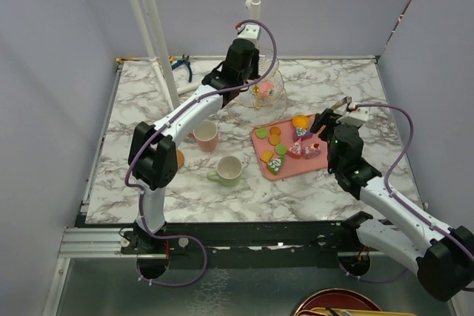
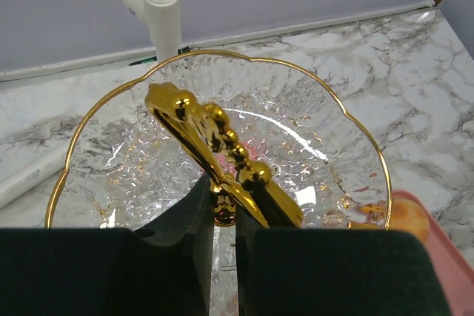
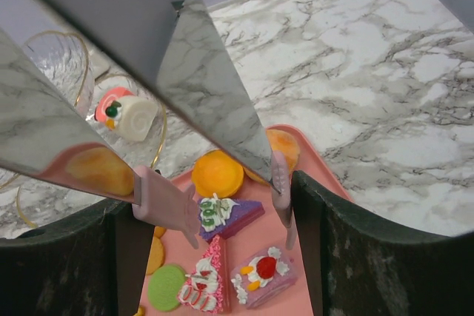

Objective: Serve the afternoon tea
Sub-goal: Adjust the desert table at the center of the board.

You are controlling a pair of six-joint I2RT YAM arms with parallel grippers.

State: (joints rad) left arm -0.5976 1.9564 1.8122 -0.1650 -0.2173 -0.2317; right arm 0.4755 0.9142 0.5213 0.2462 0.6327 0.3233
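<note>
The clear glass stand (image 1: 268,96) stands at the back centre of the marble table. My left gripper (image 2: 222,234) is above it, shut on its gold handle (image 2: 200,127). A white and pink cake (image 3: 122,115) lies on a lower tier. The pink mug (image 1: 206,137) and the pale-green mug (image 1: 228,171) stand left of the pink tray (image 1: 261,135). A brown coaster (image 1: 180,158) peeks out beside the left arm. My right gripper (image 3: 215,205) holds metal tongs (image 3: 215,101), whose pink tips (image 3: 167,205) stand apart over a purple cake slice (image 3: 229,216).
The tray also holds orange macarons (image 3: 217,173), two green macarons (image 3: 164,286) and two more cake slices. A white pole (image 1: 155,27) rises at the back left, with blue pliers (image 1: 181,64) near it. Grey walls close in the table on both sides.
</note>
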